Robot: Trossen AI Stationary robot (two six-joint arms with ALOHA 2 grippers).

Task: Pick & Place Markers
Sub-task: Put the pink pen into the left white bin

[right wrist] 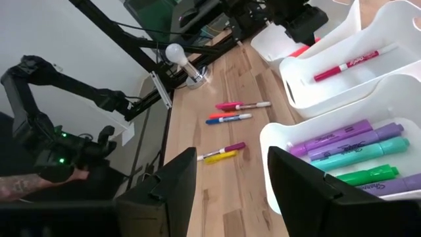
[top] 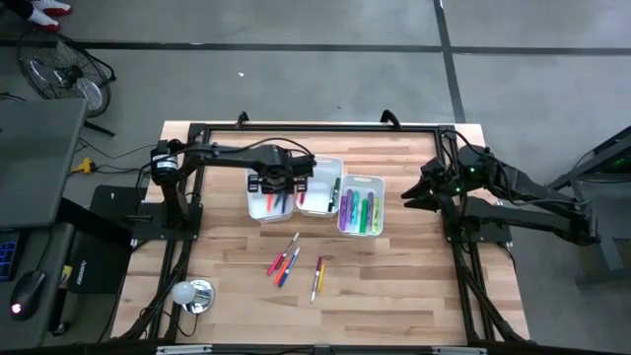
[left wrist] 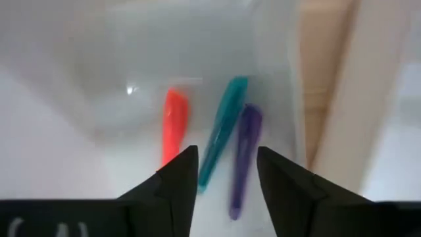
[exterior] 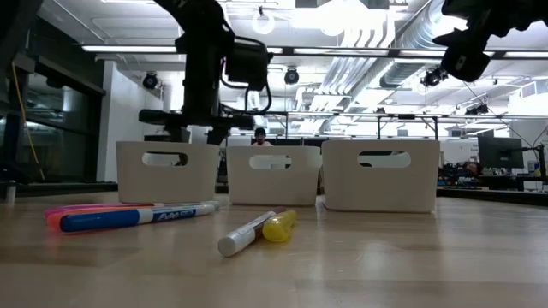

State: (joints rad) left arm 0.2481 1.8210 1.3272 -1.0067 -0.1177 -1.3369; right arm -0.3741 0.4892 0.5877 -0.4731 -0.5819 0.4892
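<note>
Inventory, near to far, as we see it from the low view.

1. Loose markers on the pale wooden butcher-block surface, nearest edge: a yellow marker, lying w/ a pink-ended one beside it in the right wrist view. Further left, a blue-capped white marker lying against a pink marker; in the high view this group shows as a small fan of red, pink & blue pens. All flat on the wood, well apart from the bins.

2. Row of three white rectangular plastic bins w/ handle slots, behind the loose pens.
 - Left bin: holds an orange-red marker, a teal marker & a purple marker, lying roughly parallel on the bin floor.
 - Middle bin: we see a red marker & at least one green marker in it.
 - Right bin: a packed row of purple, teal & green markers, side by side.

3. Left tool: hanging over the left bin, just above the teal & purple pens; fingers parted, nothing between them, i.e. released.

4. Right tool: waiting off to the right of the bins, raised above the surface; fingers spread apart, nothing held.

5. Misc.: a light bulb on a round metal base near the left front corner of the surface.
</note>
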